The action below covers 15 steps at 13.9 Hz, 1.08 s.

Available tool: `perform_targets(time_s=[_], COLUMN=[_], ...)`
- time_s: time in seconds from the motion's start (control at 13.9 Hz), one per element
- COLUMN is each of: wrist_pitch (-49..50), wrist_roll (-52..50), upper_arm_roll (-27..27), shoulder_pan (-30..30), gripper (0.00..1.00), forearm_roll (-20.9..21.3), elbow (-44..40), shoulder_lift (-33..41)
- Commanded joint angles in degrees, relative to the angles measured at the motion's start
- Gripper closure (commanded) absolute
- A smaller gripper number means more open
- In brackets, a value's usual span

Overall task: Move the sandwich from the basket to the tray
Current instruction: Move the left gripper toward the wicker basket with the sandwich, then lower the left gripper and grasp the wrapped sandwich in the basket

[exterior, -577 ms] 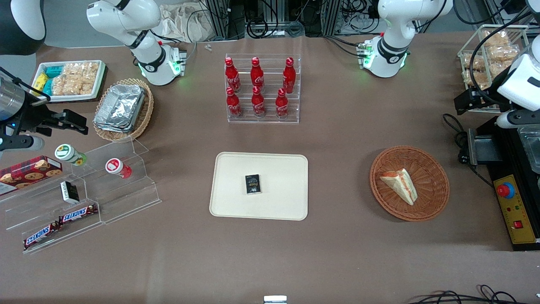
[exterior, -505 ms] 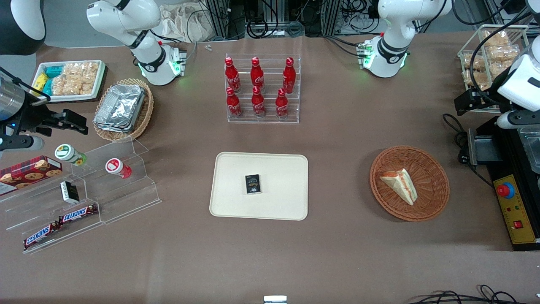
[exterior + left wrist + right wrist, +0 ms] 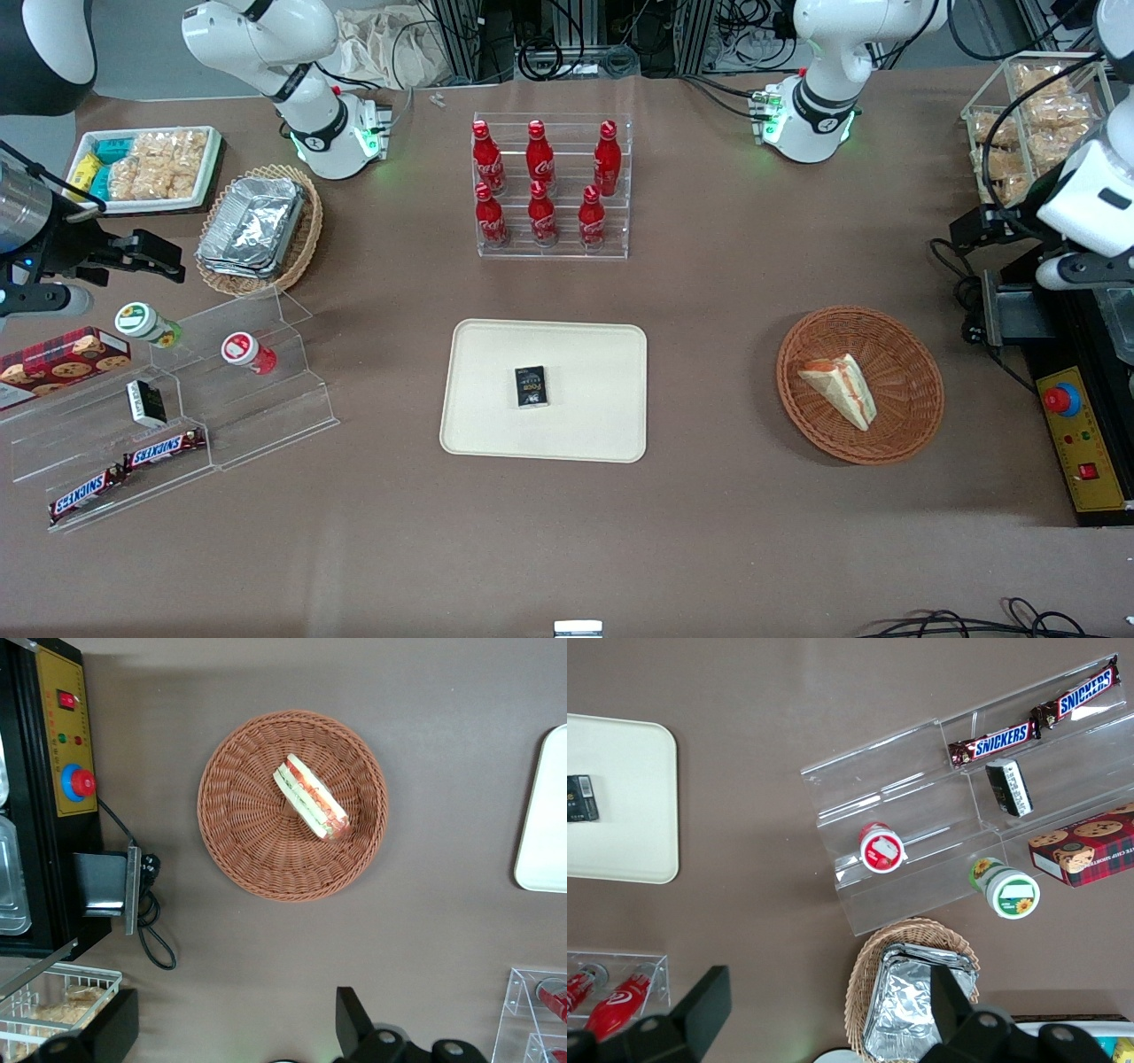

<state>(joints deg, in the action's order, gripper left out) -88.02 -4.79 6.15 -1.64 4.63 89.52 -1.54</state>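
The sandwich (image 3: 839,387), a pale wedge with red and green filling, lies in the round reddish-brown basket (image 3: 899,350) toward the working arm's end of the table. The left wrist view also shows the sandwich (image 3: 310,797) in the basket (image 3: 252,846). The cream tray (image 3: 496,425) lies mid-table with a small black box (image 3: 531,387) on it; its edge shows in the left wrist view (image 3: 545,824). My left gripper (image 3: 973,229) hangs high above the table, farther from the front camera than the basket. It is open and empty (image 3: 235,1032).
A black control box (image 3: 1076,434) with a red button stands beside the basket. A clear crate of snacks (image 3: 1036,115) sits near the gripper. A rack of cola bottles (image 3: 549,190) stands farther back than the tray. An acrylic shelf (image 3: 221,416) and a foil-tray basket (image 3: 257,226) lie toward the parked arm's end.
My left arm has shifted slightly nearer to the front camera, toward the basket. The sandwich, basket and tray have not moved.
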Motion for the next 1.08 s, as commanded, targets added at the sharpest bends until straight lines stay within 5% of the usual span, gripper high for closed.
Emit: perform_targets(time_s=[0.0, 0.36, 0.79, 1.01], wrist_pitch=[-5.2, -19.72, -18.58, -28.47], wrist_roll=[0.4, 0.14, -4.69, -16.18], upper_arm_roll=[-0.7, -0.7, -0.18, 0.0], shoulder_pan=[0.58, 0.58, 1.63, 2.16], gripper=[0.0, 0.0, 0.01, 0.01], forearm_roll=[-0.85, -0.59, -2.87, -3.13], elbow=[3.7, 14.89, 15.51, 19.96], shoulder_lift=[-1.01, -2.32, -9.26, -11.47])
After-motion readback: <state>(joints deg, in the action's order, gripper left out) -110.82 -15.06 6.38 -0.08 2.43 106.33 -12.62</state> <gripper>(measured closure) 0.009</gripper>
